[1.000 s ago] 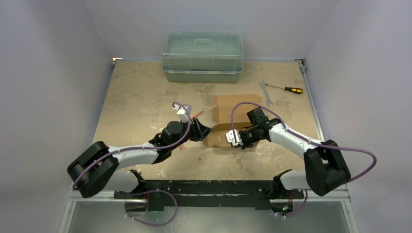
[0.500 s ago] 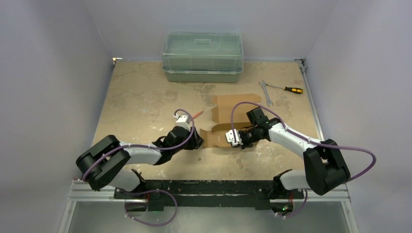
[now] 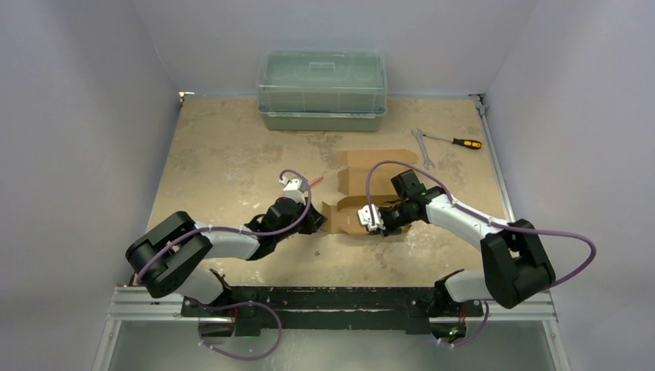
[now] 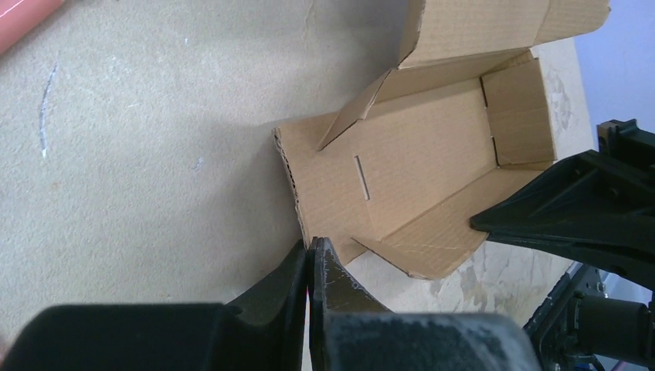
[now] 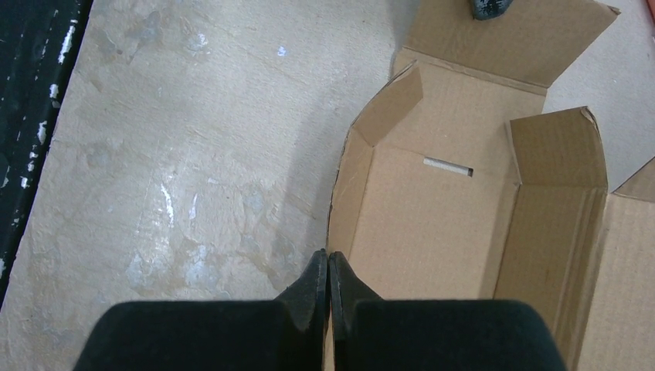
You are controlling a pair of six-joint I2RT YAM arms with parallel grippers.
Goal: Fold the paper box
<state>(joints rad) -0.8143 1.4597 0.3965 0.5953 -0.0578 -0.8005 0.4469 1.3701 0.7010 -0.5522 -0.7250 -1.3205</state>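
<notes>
Fingers of the left gripper (image 3: 315, 220) (image 4: 310, 251) are pressed together, their tips touching the left end flap of the paper box (image 3: 349, 202) (image 4: 417, 154); whether cardboard is pinched between them cannot be told. The box lies open-topped near the middle of the table (image 3: 224, 154), walls partly raised, its lid panel spread flat toward the far side, where a green bin (image 3: 322, 90) stands. At the box's near wall the right gripper (image 3: 361, 220) (image 5: 329, 259) is clamped on the wall's upper edge. Further right lie a wrench (image 3: 423, 148) and a screwdriver (image 3: 461, 142).
</notes>
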